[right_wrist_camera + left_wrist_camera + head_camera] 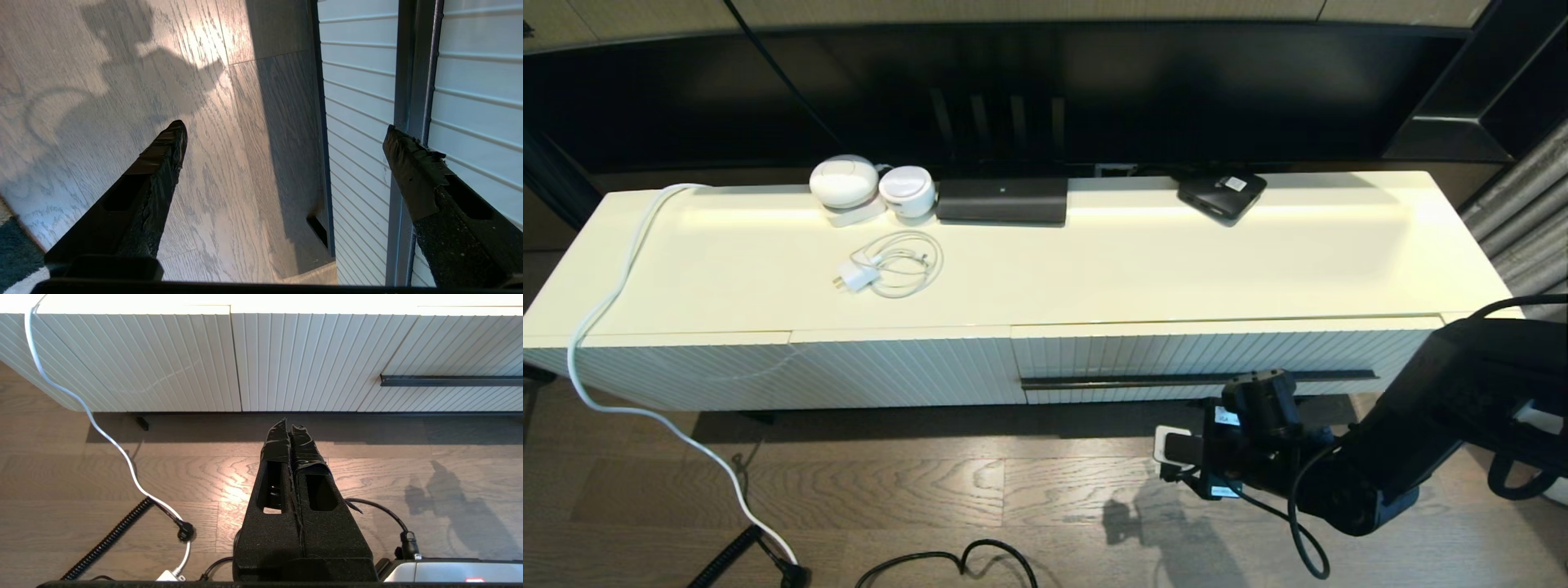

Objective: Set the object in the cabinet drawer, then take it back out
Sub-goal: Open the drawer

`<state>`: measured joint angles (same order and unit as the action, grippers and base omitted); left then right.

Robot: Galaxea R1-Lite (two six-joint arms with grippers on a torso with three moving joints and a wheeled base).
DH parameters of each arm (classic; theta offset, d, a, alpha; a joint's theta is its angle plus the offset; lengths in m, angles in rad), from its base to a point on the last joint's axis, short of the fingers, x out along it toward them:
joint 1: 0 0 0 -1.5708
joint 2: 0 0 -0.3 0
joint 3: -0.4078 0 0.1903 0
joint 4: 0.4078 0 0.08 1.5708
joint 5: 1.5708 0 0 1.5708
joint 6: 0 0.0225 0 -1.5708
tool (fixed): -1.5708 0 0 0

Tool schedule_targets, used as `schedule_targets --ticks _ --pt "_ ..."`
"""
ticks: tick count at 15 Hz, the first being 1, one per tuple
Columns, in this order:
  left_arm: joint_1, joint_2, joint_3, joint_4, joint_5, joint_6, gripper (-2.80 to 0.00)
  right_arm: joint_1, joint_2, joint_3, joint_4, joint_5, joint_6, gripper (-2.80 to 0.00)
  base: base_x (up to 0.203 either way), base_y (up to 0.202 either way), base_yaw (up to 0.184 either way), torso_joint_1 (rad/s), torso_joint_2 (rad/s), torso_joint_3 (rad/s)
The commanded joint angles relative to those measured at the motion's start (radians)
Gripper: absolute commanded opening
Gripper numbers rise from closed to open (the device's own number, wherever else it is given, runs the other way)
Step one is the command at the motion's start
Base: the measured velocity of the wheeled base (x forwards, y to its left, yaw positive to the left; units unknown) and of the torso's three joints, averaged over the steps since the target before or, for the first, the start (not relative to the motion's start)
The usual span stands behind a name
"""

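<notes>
The black umbrella shows in none of the views. The cabinet drawer (1225, 347) is pushed in flush, its ribbed cream front carrying a long black bar handle (1201, 380). My right gripper (1188, 461) hangs low in front of the drawer, just below the handle. In the right wrist view this gripper (284, 130) is open and holds nothing. One fingertip (408, 163) lies over the bar handle (412, 81) and the other is over the floor. My left gripper (288, 426) is shut and empty, low above the wooden floor and away from the cabinet front; the handle (449, 380) is off to one side.
On the cabinet top lie a coiled white charger cable (886, 265), two round white devices (844, 181), a long black box (1002, 200) and a small flat black box (1221, 194). A white cord (605, 327) runs off the left end to the floor, where black cables (947, 563) lie.
</notes>
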<state>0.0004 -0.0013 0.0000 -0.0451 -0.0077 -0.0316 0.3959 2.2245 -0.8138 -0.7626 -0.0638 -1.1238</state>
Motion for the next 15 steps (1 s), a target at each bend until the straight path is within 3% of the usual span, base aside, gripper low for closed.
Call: schedule_targets --ticks 1,15 --pt "0.000 0.001 0.000 -0.001 0.000 -0.001 -2.80 0.001 0.013 -0.008 -0.004 -0.001 -0.007 0.00 0.000 0.000 0.000 0.000 0.00 0.000" --pt "0.001 0.001 0.000 -0.001 0.000 -0.001 -2.80 0.000 0.036 -0.013 -0.001 0.003 -0.008 0.00 0.000 0.000 0.000 0.000 0.00 0.000"
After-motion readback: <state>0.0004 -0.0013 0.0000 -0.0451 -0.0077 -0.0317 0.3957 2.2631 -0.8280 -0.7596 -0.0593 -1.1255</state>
